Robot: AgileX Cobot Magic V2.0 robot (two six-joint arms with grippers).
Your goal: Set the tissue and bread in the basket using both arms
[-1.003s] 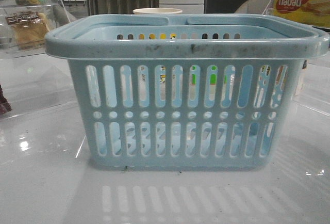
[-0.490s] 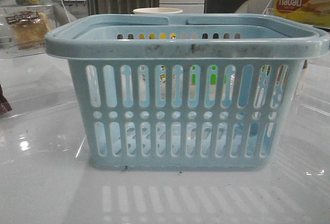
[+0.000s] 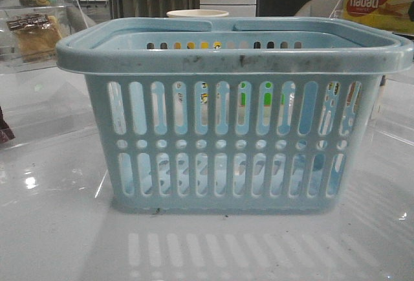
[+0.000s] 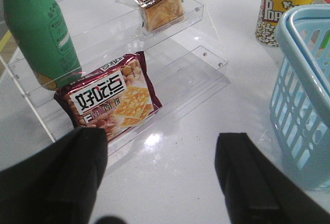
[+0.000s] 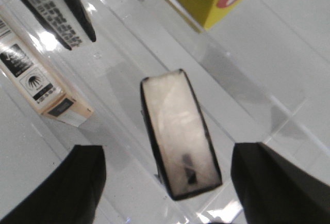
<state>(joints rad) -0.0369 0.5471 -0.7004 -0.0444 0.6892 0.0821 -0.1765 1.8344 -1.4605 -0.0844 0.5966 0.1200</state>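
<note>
My right gripper [image 5: 165, 182] hangs wide open and empty over the tissue [image 5: 178, 133] on the clear shelf; my left gripper [image 4: 160, 175] gapes likewise. The basket [image 3: 233, 57] sits mid-table. The wrapped bread [image 4: 159, 4] looks soft and slippery: I'd pinch across its width, and take the light, squashy tissue by its long sides.

On my left a clear tiered shelf [image 4: 201, 59] carries a green bottle [image 4: 38, 33] and a red cracker packet [image 4: 113, 97]. A yellow popcorn tub [image 4: 286, 7] stands beyond. I see a yellow nabati box [image 3: 378, 2] far right.
</note>
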